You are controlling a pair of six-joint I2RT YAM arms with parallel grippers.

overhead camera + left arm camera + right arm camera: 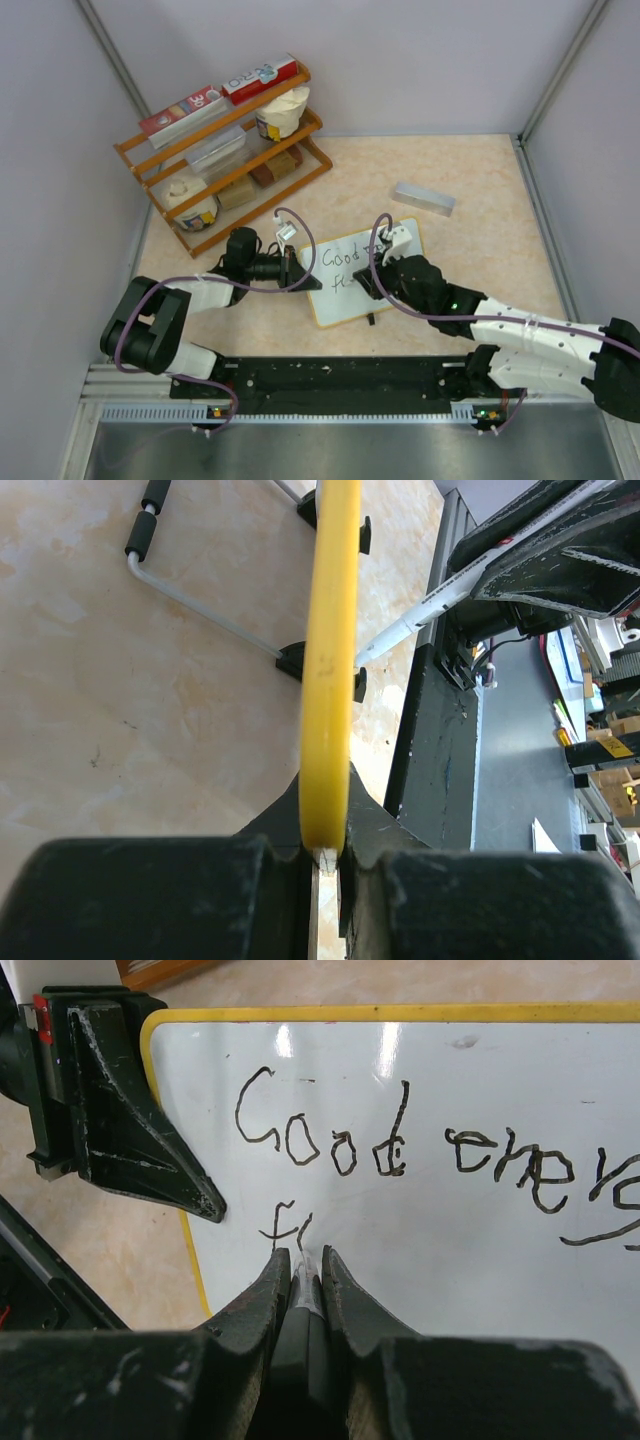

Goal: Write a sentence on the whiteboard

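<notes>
The whiteboard (375,290) stands tilted at the table's middle, with a thin yellowish frame. The sentence (330,1145) reads "Good ene…" on the first line, and a second line begins "fr". It also shows small in the top view (343,257). My left gripper (296,268) is shut on the board's left frame edge (330,660). My right gripper (300,1258) is shut on a marker (307,1295), its tip on the board at the second line's last stroke. The marker (420,615) also shows in the left wrist view.
A small grey block (422,198) lies behind the board on the right. A wooden rack (225,150) with boxes and jars stands at the back left. The board's wire stand (200,605) with black feet rests on the table behind it.
</notes>
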